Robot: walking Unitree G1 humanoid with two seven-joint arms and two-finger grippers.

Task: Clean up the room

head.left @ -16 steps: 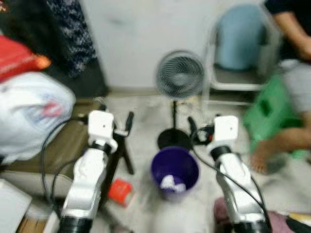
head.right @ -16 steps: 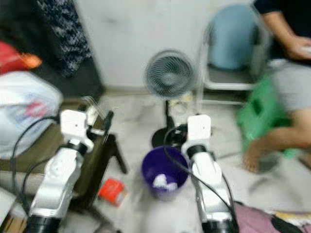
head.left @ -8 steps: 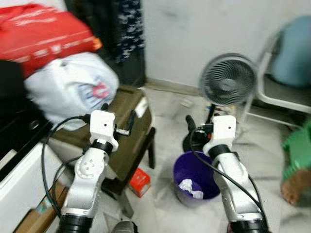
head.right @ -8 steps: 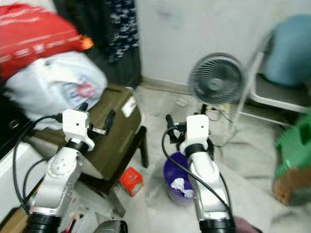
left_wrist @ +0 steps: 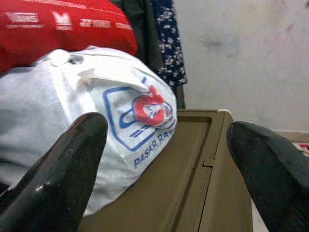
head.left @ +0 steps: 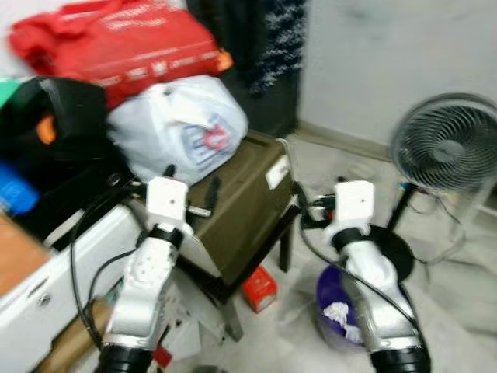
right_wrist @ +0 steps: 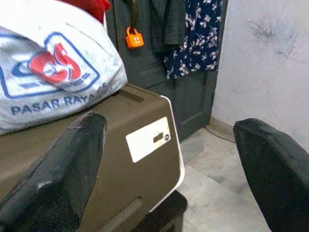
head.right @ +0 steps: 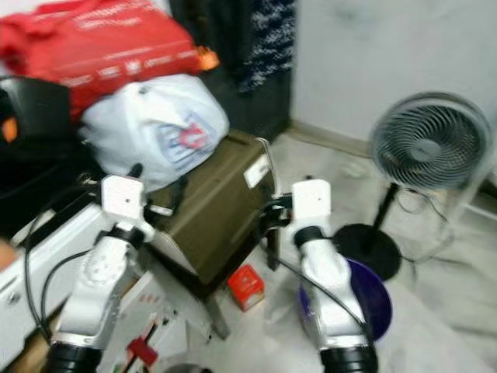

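Low on the pale marbled floor [head.left: 458, 311], nearest the robot, lay a purple bin [head.right: 371, 301] with white crumpled paper [head.left: 338, 313] inside, just beside the right arm. Next to it, toward the left, rested a small red box [head.left: 259, 288], close to the dark legs of a stool [head.left: 286, 245]. Further left, stood a white cabinet [head.left: 46, 272] with some clutter at its foot, too blurred to name.

Above these, held both arms forward at about the same height. Kept the left gripper [left_wrist: 159, 159] spread wide with nothing between its black fingers [left_wrist: 63, 169], aimed at the olive-brown case [head.left: 245, 206] and the white plastic bag [head.left: 178, 132]. Kept the right gripper [right_wrist: 169, 164] also spread wide and empty, facing the end of the same case, where a white label [right_wrist: 148, 138] was stuck.

On the case sat the white plastic bag, printed with a red and blue logo and the words PASAR RAYA. Over the bag lay a big red bag [head.left: 124, 43]; beside it, on the left, something black [head.left: 70, 116].

Behind, against the grey wall [head.left: 388, 54], hung dark clothes and a blue flowered cloth [right_wrist: 200, 34], with an orange padlock [right_wrist: 134, 37] among them. Far to the right stood a grey fan [head.left: 444, 148] on a round black base [head.left: 388, 249].
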